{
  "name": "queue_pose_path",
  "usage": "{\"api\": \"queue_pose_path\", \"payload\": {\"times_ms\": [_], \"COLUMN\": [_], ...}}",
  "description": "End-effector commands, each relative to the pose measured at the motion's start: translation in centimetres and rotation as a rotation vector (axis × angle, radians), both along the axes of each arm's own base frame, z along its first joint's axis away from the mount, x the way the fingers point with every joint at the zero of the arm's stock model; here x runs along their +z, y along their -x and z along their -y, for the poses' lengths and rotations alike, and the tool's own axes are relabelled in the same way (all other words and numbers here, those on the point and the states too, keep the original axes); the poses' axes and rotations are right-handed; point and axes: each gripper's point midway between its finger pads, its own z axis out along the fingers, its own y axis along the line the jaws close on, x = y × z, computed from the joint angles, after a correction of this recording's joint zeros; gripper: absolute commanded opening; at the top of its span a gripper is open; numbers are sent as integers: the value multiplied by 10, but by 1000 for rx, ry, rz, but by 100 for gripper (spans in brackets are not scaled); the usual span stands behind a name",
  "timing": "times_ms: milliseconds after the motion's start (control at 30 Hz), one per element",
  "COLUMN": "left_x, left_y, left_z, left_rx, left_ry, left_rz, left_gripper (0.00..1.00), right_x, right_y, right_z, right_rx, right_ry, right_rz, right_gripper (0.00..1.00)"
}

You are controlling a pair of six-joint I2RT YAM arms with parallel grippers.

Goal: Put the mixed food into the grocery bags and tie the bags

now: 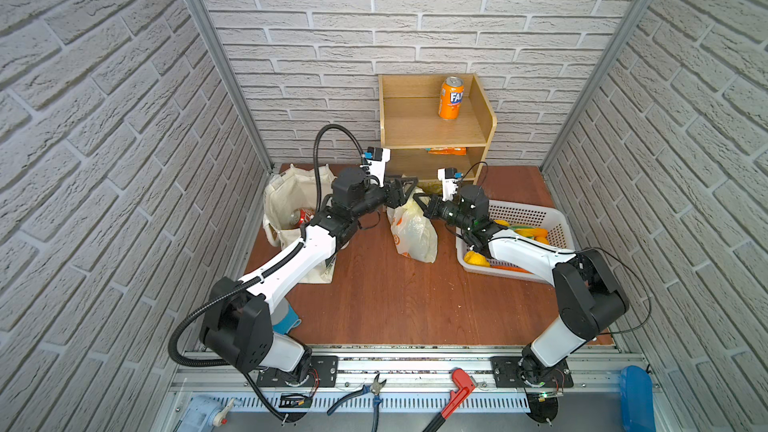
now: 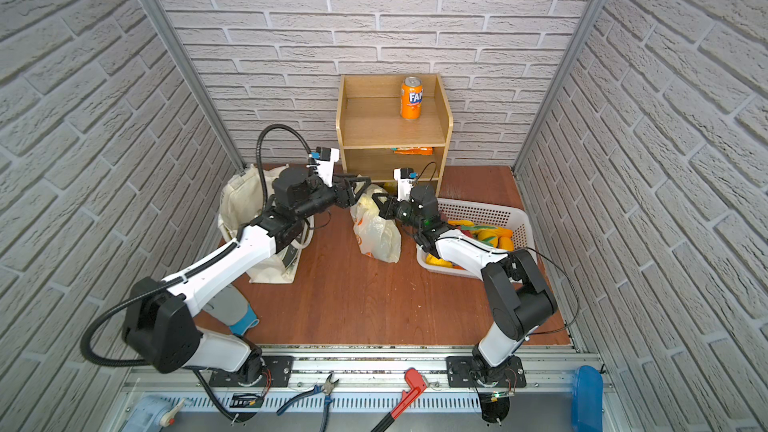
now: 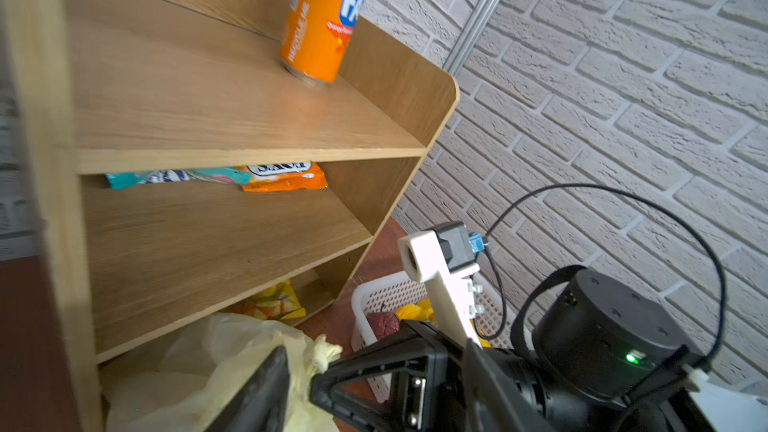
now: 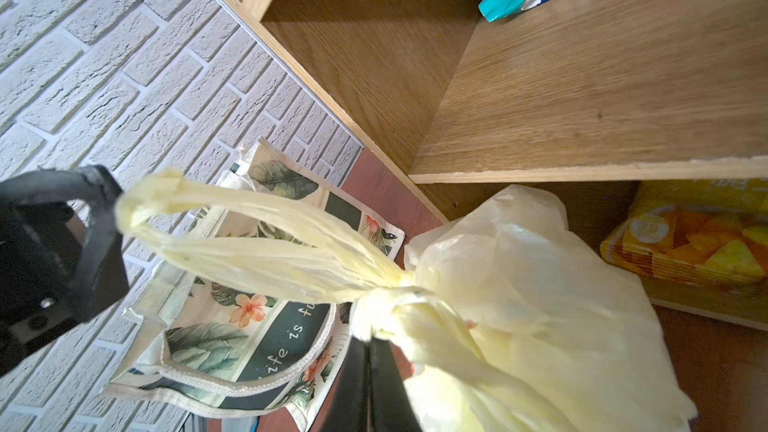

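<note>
Plastic bag stands on bench between tote and basket; right hand pinched tight on one handle at the knot, left hand spread wide beside the free loop; risk: any right-hand tug could slide the unanchored knot undone.

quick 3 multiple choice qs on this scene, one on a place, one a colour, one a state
1. The orange can is on: A the table B the top shelf C the basket
2. The plastic bag is: A blue B black C pale yellow
3. The right tool is: A shut on the bag B wide open C holding the can
B, it stands on the shelf; C, plain in both top views; A, it pinches the bag's bunched neck.
</note>
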Motion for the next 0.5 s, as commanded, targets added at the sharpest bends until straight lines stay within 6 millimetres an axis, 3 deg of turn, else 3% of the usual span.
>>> {"api": "queue_pose_path", "payload": {"times_ms": [0,233,467], "left_x": [-6,-63,-115], "left_y": [0,12,28], "left_z": [-21,-45,-30], "left_rx": [85,197,185], "left_ry": [-71,-167,-291], "left_rz": [33,-61,-106], "left_gripper": [66,67,73], "right_x": [19,25,27], "right_y": [9,18,22], "right_z": [2,1,3], "right_rx": [27,75,105], "right_ry": [-2,32,54], "right_rz": [28,-16,-44], "right_gripper": [5,6,6]}}
